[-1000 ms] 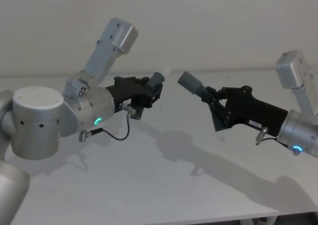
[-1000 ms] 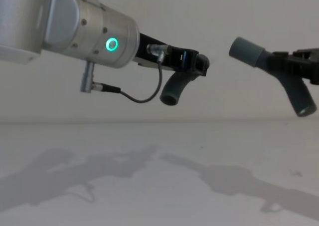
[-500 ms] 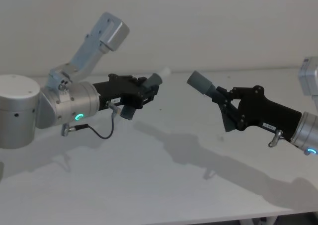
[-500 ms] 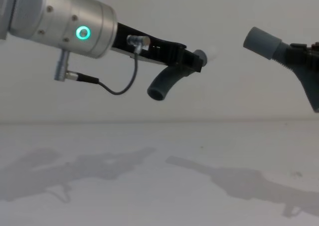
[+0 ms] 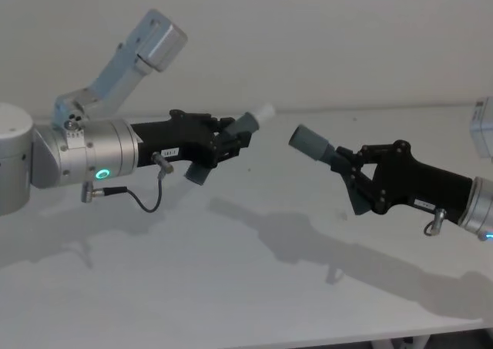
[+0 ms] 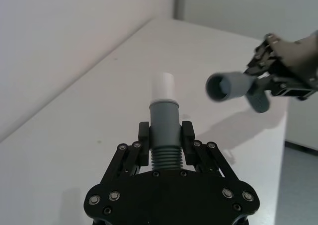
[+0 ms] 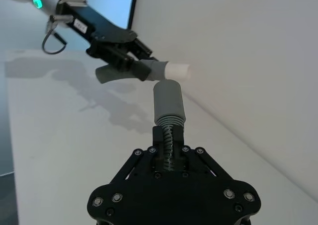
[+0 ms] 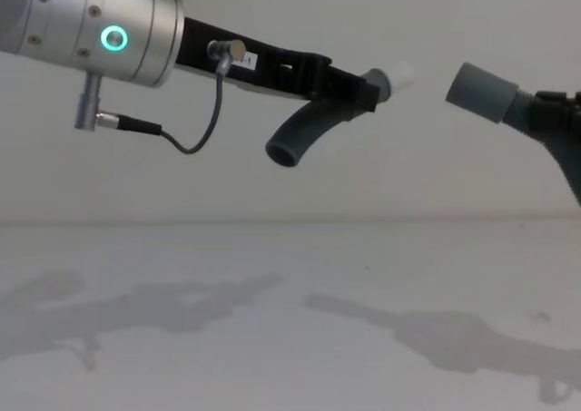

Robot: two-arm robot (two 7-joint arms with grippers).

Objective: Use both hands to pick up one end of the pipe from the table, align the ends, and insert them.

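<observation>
Nearest the robot, the table (image 5: pixel 231 287) was bare white apart from two long grey shadows (image 5: pixel 308 245) cast by the arms; both pipe pieces were held in the air above it, none of the pipe resting on it. Left gripper (image 5: pixel 231 137) reached in from the left, jaws closed on the ribbed section of the plug piece (image 6: pixel 164 116) just behind its smooth grey collar. The bent ribbed tail of this piece hung down below the fingers, its open end facing down. A green ring (image 5: pixel 101 174) glowed on the left wrist and a thin cable (image 5: pixel 142 203) looped under it. The small white label (image 5: pixel 168 153) on the gripper body was too small to read. Right gripper (image 5: pixel 347 164) came in from the right, jaws clamped on the ribs of the socket piece (image 5: pixel 310 142). Its body was cut off by the right edge in the chest view, and this piece's tail showed in the head view and the left wrist view hanging below the jaws. The socket collar (image 7: pixel 169 103) pointed toward the left gripper. The white plug tip (image 5: pixel 264 112) pointed to the right and slightly up. Tip and collar were near each other but apart, with a clear gap between them, and not in line. In the chest view the tip was faint against the off-white wall (image 5: pixel 323 41) behind, so its outline there was hard to make out.
</observation>
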